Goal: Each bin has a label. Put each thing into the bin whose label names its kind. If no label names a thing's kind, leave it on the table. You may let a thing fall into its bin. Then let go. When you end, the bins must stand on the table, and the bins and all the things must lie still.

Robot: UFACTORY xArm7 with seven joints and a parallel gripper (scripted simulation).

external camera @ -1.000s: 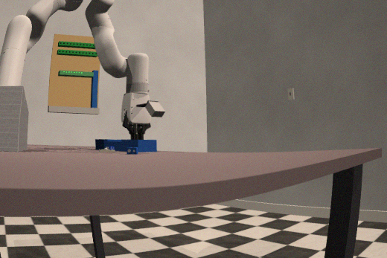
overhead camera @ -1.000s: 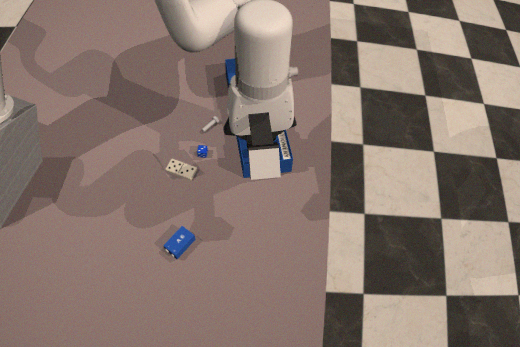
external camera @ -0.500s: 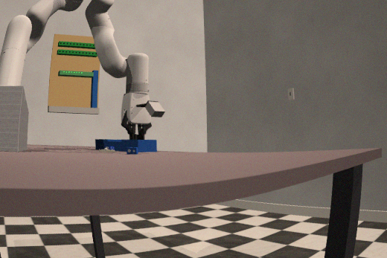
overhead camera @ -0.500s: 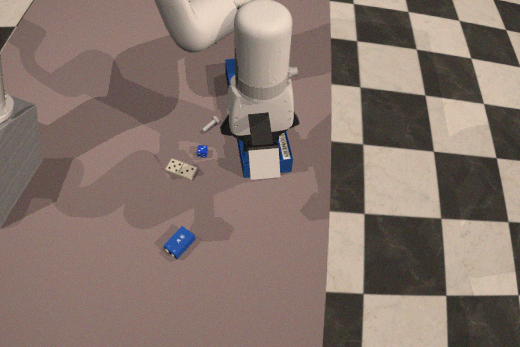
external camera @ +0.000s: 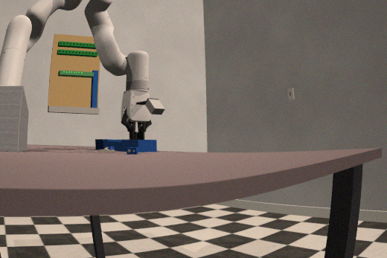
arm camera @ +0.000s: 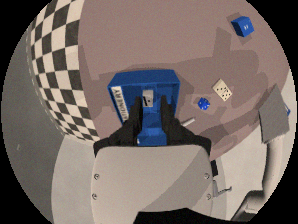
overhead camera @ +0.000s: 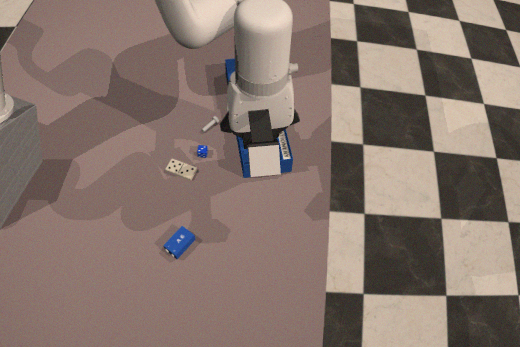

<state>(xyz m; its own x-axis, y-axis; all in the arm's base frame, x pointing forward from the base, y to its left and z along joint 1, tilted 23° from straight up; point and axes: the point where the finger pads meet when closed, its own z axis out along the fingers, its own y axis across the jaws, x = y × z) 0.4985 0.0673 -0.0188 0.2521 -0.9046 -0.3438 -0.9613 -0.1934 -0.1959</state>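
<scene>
A blue bin with a label on its right side stands mid-table, and a second blue bin (overhead camera: 230, 72) shows behind the arm. My gripper (external camera: 137, 133) hangs straight down into the near bin, with its fingers a little apart. In the wrist view the fingertips are inside the bin, with a small pale thing (arm camera: 148, 100) between them that is too small to name. On the table to the left lie a grey bolt (overhead camera: 210, 123), a blue die (overhead camera: 202, 151), a cream domino (overhead camera: 181, 169) and a blue battery (overhead camera: 179, 242).
A grey block (overhead camera: 15, 157) holding the arm's base stands at the table's left edge. The table's right edge runs just right of the bins. A board with green and blue bars (external camera: 74, 73) hangs on the back wall.
</scene>
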